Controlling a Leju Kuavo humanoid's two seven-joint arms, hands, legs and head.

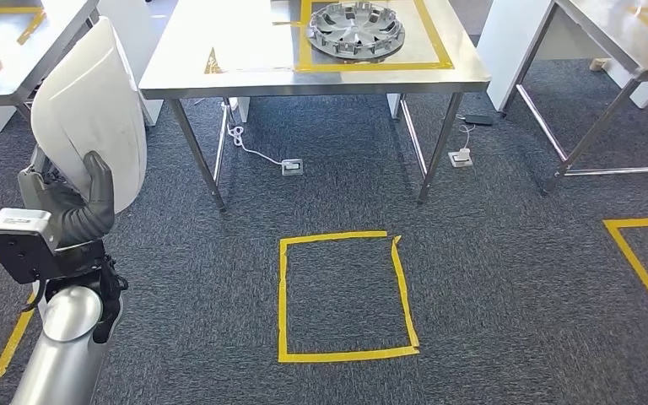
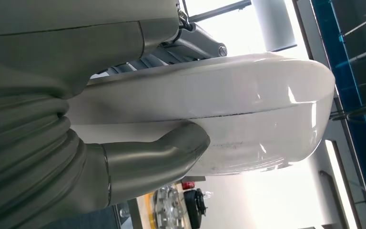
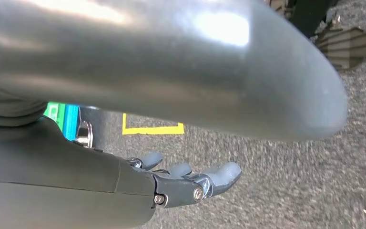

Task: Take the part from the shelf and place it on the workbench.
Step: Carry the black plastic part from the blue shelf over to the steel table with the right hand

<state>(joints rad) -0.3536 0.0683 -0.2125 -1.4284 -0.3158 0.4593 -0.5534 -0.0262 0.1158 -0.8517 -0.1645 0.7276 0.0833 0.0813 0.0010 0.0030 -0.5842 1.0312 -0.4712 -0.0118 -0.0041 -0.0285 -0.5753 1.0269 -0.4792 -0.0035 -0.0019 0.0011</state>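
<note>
At the lower left of the head view the silver left arm rises from the bottom edge, and the left hand point(image 1: 80, 211) is raised with its dark fingers wrapped up over the lower edge of the white part point(image 1: 93, 110), clamped on it. The part is a smooth, curved white shell held upright, its long axis running nearly vertical with a slight lean toward the upper right, its rounded top reaching the upper left of the frame beside the workbench point(image 1: 245, 72). In the left wrist view the thick grey thumb point(image 2: 171, 148) presses against the shell's glossy face point(image 2: 248, 95), along which a thin dark seam runs. The right hand point(image 3: 190, 183) hangs over grey carpet in the right wrist view, its fingers apart and only loosely curved, holding nothing. The workbench is a steel table across the upper middle of the head view, marked with yellow tape, and a silver wheel cover point(image 1: 356, 29) lies flat inside the taped rectangle at the top centre. A yellow tape square point(image 1: 346, 295) is laid on the carpet at centre, below the bench. No brand, label or writing can be read on the part or the bench.
</note>
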